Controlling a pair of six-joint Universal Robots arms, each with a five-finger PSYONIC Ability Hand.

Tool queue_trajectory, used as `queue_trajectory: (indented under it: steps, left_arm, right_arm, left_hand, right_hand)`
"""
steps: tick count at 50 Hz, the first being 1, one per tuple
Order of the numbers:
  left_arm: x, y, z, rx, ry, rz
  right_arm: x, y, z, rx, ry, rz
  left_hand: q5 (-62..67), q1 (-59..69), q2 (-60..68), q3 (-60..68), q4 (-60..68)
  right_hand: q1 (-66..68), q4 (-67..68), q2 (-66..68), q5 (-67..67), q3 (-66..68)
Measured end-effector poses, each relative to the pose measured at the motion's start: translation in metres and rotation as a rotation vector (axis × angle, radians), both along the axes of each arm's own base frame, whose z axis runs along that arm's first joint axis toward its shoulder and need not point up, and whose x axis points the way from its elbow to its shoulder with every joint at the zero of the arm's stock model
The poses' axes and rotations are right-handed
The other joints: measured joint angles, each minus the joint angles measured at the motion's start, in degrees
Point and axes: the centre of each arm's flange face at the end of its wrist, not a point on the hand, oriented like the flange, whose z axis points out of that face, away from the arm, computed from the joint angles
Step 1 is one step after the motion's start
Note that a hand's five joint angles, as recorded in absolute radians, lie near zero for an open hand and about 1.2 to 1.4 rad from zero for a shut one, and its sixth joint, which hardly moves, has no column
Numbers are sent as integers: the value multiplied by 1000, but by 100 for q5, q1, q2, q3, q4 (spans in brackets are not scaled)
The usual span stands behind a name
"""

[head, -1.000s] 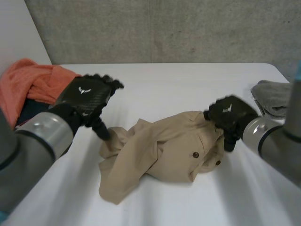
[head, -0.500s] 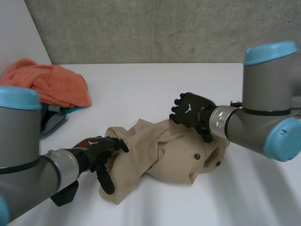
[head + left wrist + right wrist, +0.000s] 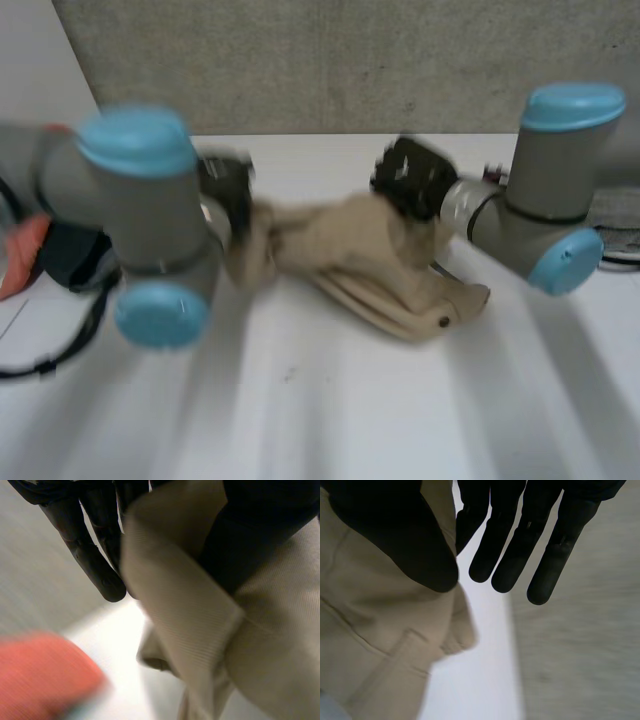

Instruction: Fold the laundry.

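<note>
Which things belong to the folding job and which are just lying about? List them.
In the job: beige garment, left hand pinching one end, right hand pinching the other.
Lying about: orange cloth beside the left arm, grey cloth beside the right arm, both untouched.

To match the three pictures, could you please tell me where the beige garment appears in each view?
Head view: beige garment held between left hand and right hand, over the white table.
Left wrist view: garment pinched between the left hand's thumb and fingers.
Right wrist view: garment under the right hand's thumb.
Shared landmark: the white table beneath it.
</note>
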Motion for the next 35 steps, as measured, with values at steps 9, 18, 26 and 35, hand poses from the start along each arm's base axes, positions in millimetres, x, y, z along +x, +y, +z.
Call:
queue_trajectory:
  steps: [9, 18, 26, 35]
  left_arm:
    - [24, -30, 197, -684, 292, 13]
    - [20, -36, 179, -630, 254, -71]
    - [19, -31, 55, -268, 97, -90]
    - [24, 10, -35, -40, -67, -140]
  right_arm:
    - [-16, -41, 127, -370, -498, -172]
    - [-31, -19, 132, -334, -613, -119]
    - [-45, 15, 25, 3, -420, -117]
    - [-66, 45, -55, 281, -216, -169]
  left_hand:
    - [185, 87, 24, 59, 21]
    - [230, 105, 37, 67, 22]
    - [230, 106, 42, 79, 41]
    - [229, 106, 53, 88, 46]
  right_hand:
    - [492, 0, 0, 165, 2]
    - [497, 1, 0, 166, 27]
    - [497, 29, 0, 166, 27]
    - [-1112, -1804, -1877, -1721, -1781]
